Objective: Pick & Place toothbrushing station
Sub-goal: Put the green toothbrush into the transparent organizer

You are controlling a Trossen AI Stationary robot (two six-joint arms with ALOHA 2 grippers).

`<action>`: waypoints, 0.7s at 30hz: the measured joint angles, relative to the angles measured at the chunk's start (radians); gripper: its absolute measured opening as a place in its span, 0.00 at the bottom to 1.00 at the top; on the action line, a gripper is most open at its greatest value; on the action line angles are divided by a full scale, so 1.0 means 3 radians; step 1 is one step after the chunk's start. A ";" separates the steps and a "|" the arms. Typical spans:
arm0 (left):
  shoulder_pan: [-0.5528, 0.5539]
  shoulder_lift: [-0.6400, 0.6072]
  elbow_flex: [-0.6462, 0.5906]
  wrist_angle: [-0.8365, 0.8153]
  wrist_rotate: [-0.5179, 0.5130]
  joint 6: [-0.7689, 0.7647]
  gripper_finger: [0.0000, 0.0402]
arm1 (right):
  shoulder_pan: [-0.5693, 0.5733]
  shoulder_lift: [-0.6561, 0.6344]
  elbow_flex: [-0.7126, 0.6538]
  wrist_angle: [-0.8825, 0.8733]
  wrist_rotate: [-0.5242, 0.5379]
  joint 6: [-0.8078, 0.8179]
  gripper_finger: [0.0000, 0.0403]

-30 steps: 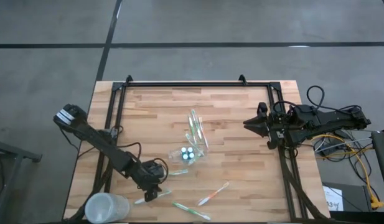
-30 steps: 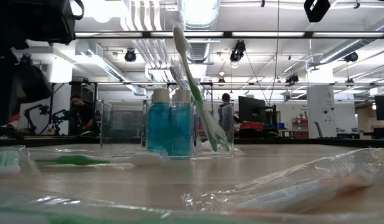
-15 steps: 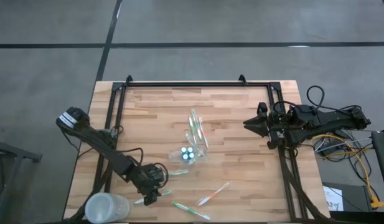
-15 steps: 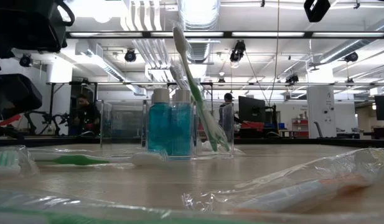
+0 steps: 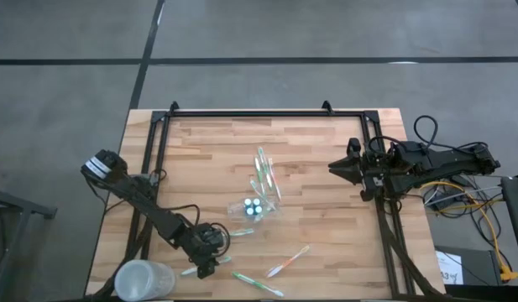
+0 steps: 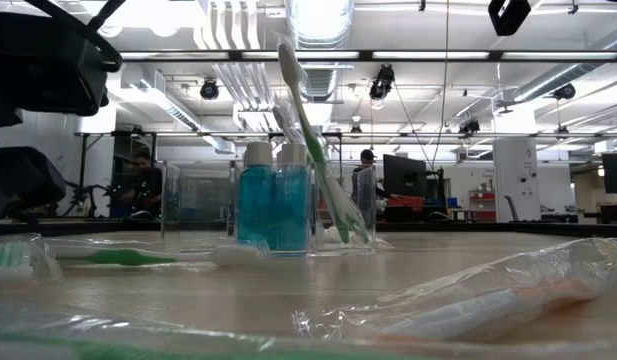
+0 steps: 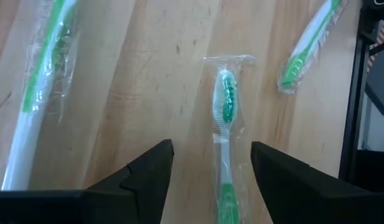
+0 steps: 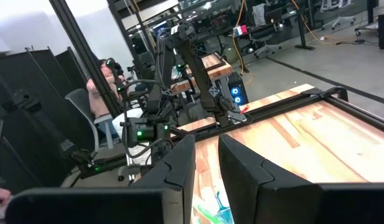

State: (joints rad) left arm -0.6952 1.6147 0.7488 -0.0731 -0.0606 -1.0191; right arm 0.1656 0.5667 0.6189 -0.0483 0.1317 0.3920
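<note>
The see-through toothbrushing station stands mid-table, holding blue tubes and upright toothbrushes. Near the table's front left, my left gripper slants down, open. In the left wrist view its fingers stand on either side of a plastic-wrapped green toothbrush that lies flat on the wood, untouched. My right gripper hovers level at the table's right side, with a narrow gap between its fingers and nothing in it.
More wrapped toothbrushes lie loose near the front edge, and one beside the station. A frosted white cup stands at the front left corner. A black frame runs along the table's far and side edges.
My left gripper has sunk toward the table and gone a little toward the near edge, down over the wrapped green toothbrush, staying open.
</note>
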 joint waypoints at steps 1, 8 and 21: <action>0.0000 0.0015 0.0002 0.0010 -0.0004 -0.0014 0.56 | 0.0000 -0.0001 0.0000 0.0000 0.0000 0.0000 0.17; 0.0000 0.0030 -0.0001 0.0064 -0.0028 0.0006 0.46 | 0.0000 0.0000 0.0000 0.0000 -0.0001 0.0000 0.19; 0.0023 0.0040 -0.0003 0.0130 -0.0046 0.0075 0.02 | 0.0000 0.0000 0.0000 0.0000 -0.0001 0.0000 0.17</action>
State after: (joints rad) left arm -0.6884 1.6268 0.7479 -0.0341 -0.0745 -0.9966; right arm 0.1655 0.5666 0.6188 -0.0483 0.1315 0.3920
